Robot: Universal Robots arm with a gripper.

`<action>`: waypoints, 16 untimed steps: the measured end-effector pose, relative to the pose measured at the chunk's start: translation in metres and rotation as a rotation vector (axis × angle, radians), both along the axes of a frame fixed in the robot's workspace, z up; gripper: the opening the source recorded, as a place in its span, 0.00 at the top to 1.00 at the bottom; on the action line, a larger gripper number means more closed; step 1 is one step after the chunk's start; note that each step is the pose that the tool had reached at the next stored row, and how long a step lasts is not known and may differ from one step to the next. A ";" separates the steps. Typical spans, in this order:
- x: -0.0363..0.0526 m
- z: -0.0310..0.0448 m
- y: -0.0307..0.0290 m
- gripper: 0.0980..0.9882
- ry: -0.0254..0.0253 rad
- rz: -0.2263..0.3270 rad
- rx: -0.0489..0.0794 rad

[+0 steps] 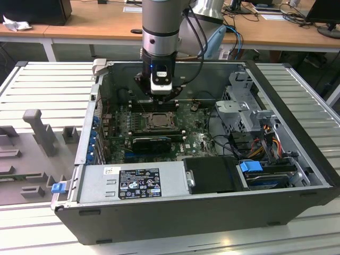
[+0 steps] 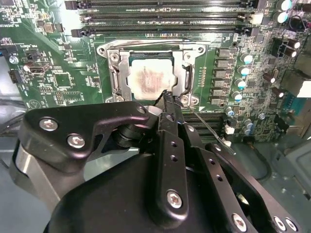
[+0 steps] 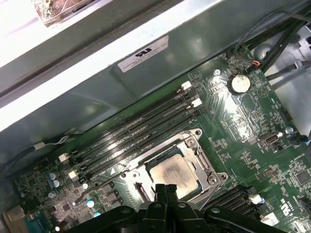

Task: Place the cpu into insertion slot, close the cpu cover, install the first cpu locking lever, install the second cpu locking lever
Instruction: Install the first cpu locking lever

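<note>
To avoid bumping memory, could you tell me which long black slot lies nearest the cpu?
The slot directly beside the cpu cover; others lie beyond.

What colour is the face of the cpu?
Tan-grey metallic, with a smudged patch; the cpu shows best in the second wrist view.

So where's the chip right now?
The chip sits in its socket on the green board, beside the long memory slots. In both wrist views the gripper hangs just above the socket's edge.
</note>
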State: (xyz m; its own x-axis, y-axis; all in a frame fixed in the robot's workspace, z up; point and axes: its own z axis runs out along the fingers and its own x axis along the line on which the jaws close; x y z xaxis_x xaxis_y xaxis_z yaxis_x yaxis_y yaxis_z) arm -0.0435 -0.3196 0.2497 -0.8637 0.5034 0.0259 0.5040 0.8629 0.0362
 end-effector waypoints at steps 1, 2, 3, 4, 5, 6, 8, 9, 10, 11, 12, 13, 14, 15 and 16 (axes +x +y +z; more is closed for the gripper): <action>0.0000 0.0000 0.0000 0.99 0.0000 0.006 0.000; 0.0000 0.0000 0.0000 0.99 0.0000 0.017 0.000; 0.0000 0.0000 0.0000 0.99 0.0000 0.023 0.000; 0.0000 0.0000 0.0000 0.99 0.0000 0.029 0.000; 0.0000 0.0000 0.0000 0.99 0.0000 0.036 0.000; 0.0000 0.0000 0.0000 0.99 0.0000 0.044 0.000; 0.0000 0.0000 0.0000 0.99 0.0000 0.057 0.000; 0.0000 0.0000 0.0000 0.99 -0.0001 0.067 0.000; 0.0000 0.0000 0.0000 0.99 0.0000 0.077 0.000; 0.0000 0.0000 0.0000 0.99 0.0000 0.084 0.000; 0.0000 0.0000 0.0000 0.99 0.0000 0.088 0.000; 0.0000 0.0000 0.0000 0.99 0.0000 0.094 0.000; 0.0000 0.0000 0.0000 0.99 0.0000 0.104 0.000; 0.0000 0.0000 0.0000 0.99 0.0000 0.112 0.000; 0.0000 0.0000 0.0000 0.99 0.0000 0.119 0.000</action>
State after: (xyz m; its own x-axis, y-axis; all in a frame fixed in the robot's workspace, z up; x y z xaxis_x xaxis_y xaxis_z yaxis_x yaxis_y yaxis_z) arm -0.0435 -0.3196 0.2497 -0.9174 0.3972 0.0259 0.3979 0.9167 0.0362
